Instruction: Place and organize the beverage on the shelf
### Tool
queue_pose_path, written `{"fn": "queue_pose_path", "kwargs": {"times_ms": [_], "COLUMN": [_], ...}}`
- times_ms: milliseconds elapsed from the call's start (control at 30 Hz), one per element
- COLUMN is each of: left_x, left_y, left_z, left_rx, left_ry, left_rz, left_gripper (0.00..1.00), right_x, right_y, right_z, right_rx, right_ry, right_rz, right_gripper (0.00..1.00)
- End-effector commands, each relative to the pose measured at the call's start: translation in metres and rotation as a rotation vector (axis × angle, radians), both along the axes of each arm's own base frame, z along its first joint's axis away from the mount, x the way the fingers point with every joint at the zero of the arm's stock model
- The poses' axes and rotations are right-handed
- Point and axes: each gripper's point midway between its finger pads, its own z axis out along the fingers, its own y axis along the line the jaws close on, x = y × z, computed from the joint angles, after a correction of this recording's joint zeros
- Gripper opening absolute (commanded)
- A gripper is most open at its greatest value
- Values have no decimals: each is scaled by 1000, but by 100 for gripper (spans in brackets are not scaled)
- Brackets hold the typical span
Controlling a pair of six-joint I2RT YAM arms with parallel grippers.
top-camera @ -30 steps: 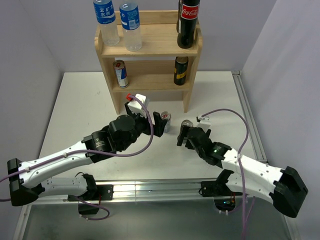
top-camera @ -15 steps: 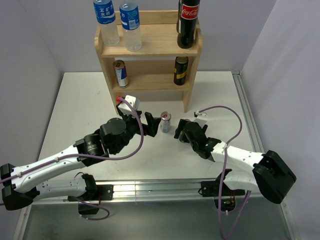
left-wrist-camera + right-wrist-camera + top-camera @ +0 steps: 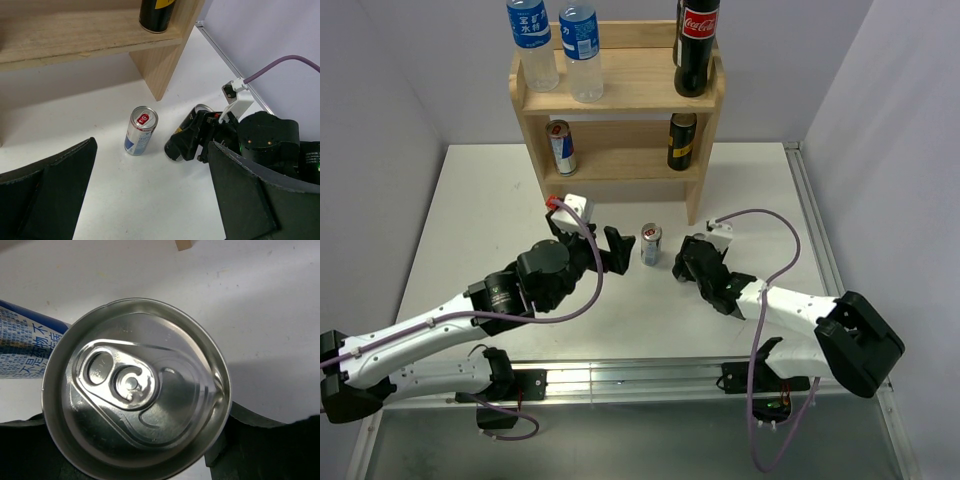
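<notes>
- Step in hand, as I judge it: moving loose cans to the shelf (image 3: 617, 95), which stands at the tabletop's (image 3: 470, 210) far edge.
- Right pincer (image 3: 135, 440) grips a tilted dark can (image 3: 186, 134); next it needs lifting onto the lower board, clear of the side panel.
- Left pincer (image 3: 152, 162) gapes empty, facing the standing can (image 3: 651, 244), well in from every edge.
- Right wrist view shows only a silver lid; left wrist view shows the dark body.

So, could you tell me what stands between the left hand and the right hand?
An upright red-tabbed can stands on the table there, touching neither; the top view shows it.
</notes>
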Motion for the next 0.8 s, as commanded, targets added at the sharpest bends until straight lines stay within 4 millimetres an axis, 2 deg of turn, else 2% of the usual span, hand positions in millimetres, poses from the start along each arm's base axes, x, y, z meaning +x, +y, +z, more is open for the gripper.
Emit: {"fn": "queue_pose_path", "kwargs": {"times_ms": [0,100,167,200,233,300,333,400,433,567,600,667,700,733,767], "left_x": [2,2,4,4,5,4,4,5,7,6,6,6,6,6,6], "left_y": [16,31,42,50,56,65,68,76,84,98,99,103,103,104,104], "left_z": [8,10,12,13,13,15,16,17,16,15,15,15,13,12,12], "left_rx": [1,-5,-14,-22,-20,-25,-28,-38,-40,-91,-98,-101,-98,-92,-94], "left_ry": [-28,-40,-49,-59,-63,-73,-75,-84,-86,-85,-86,-90,-88,-87,-85], "left_rz": [54,95,141,157,183,209,216,244,284,322,325,334,336,339,340], "left_gripper": [99,99,99,99,99,99,99,99,99,99,99,99,99,99,99], "right_x": [12,18,22,21,28,31,36,42,48,68,72,83,87,94,99], "right_y": [-2,-1,0,-1,2,4,8,13,19,39,43,55,59,65,68], "right_z": [32,80,122,131,164,185,214,230,244,267,279,275,284,277,287], "right_rx": [1,14,6,-15,-1,-24,-10,-19,-23,-35,-26,-41,-35,-50,-47], "right_ry": [-58,-127,-172,-166,-214,-221,-264,-281,-301,-320,-338,-324,-341,-327,-344], "right_rz": [-42,-49,-39,-33,-28,-18,-9,4,16,46,51,67,71,75,76], "right_gripper": [0,0,0,0,0,0,0,0,0,0,0,0,0,0,0]}}
